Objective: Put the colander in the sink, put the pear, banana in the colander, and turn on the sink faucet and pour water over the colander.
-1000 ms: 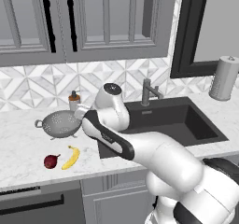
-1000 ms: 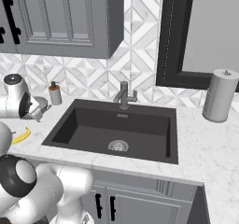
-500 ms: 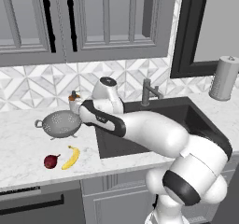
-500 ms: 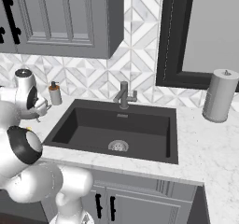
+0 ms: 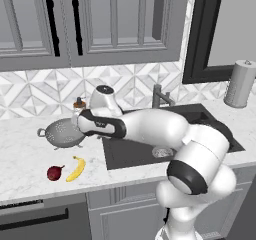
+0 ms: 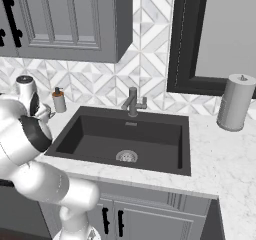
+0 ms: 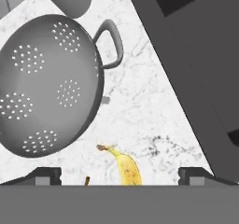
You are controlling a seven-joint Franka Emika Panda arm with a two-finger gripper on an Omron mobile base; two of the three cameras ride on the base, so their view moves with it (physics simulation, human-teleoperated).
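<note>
gripper [image 7: 119, 174]: jaws standing wide apart and holding nothing; in the hand view its two dark tips are sitting at the lower left and lower right of the frame, hanging over the marble surface [image 7: 140, 101] between the colander and the sink edge. In the left base view the hand is hovering just right of the colander, at left centre of the frame.

banana [image 7: 125, 166]: in the hand view it is lying on the surface at bottom centre, between the two finger tips, its dark stem end pointing to the upper left. In the left base view it is lying at the lower left of the frame, curved, just right of the pear.

colander [image 7: 46, 85]: in the hand view it is filling the upper left of the frame, standing upright on the surface, its inside dotted with clusters of holes and one loop handle sticking out toward top centre. In the left base view it is sitting at left centre, above the fruit and left of the sink.

pear [image 5: 55, 172]: lying on the surface at the lower left of the left base view, just beside the banana; whether they are touching I cannot tell.

sink [image 6: 100, 139]: occupying the centre of the right base view, a dark basin with a round silver drain; in the hand view its dark edge is running diagonally down the right side.

sink faucet [image 6: 132, 101]: standing behind the basin at upper centre of the right base view.

soap dispenser [image 6: 59, 100]: standing against the tiled wall at the upper left of the right base view.

paper towel roll [image 6: 234, 103]: standing upright at the right of the right base view, well apart from the sink.
</note>
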